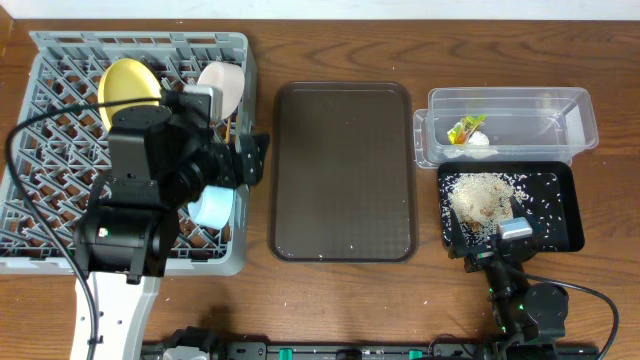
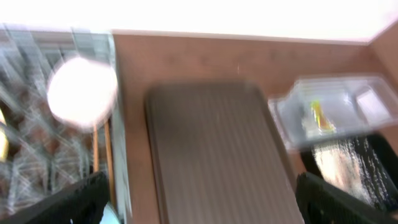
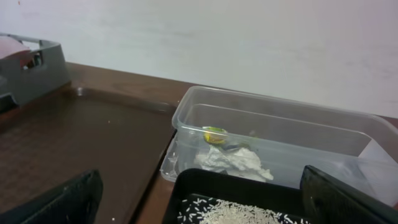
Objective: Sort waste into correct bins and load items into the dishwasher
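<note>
Grey dishwasher rack point(image 1: 60, 150) at table's left. Brown tray point(image 1: 345, 170) centre. Clear bin point(image 1: 530, 125) right; black bin point(image 1: 575, 205) with rice point(image 1: 478, 195) just in front.

Left gripper point(image 2: 199, 205) at rack's right edge, jaws wide, empty. Right gripper point(image 3: 199, 202) by black bin, jaws wide, empty.

Yellow plate point(image 1: 130, 85), white bowl point(image 1: 222, 85), pale-blue cup point(image 1: 212, 208) in rack. Tissue point(image 3: 227, 160), wrapper point(image 3: 215, 134) in clear bin.

From above we see a grey dish rack point(image 1: 50, 60) on the left of the table point(image 1: 430, 40), holding a yellow plate point(image 1: 128, 85), a pale bowl point(image 1: 225, 85) and a light blue cup point(image 1: 212, 207); the left arm point(image 1: 135, 190) hangs over it. A brown tray point(image 1: 345, 170) lies in the middle. On the right, a clear bin point(image 1: 575, 120) holds a crumpled tissue point(image 1: 478, 141) and a yellow-green wrapper point(image 1: 465, 128); just beside it, a black tray point(image 1: 560, 190) holds rice point(image 1: 480, 195).
</note>
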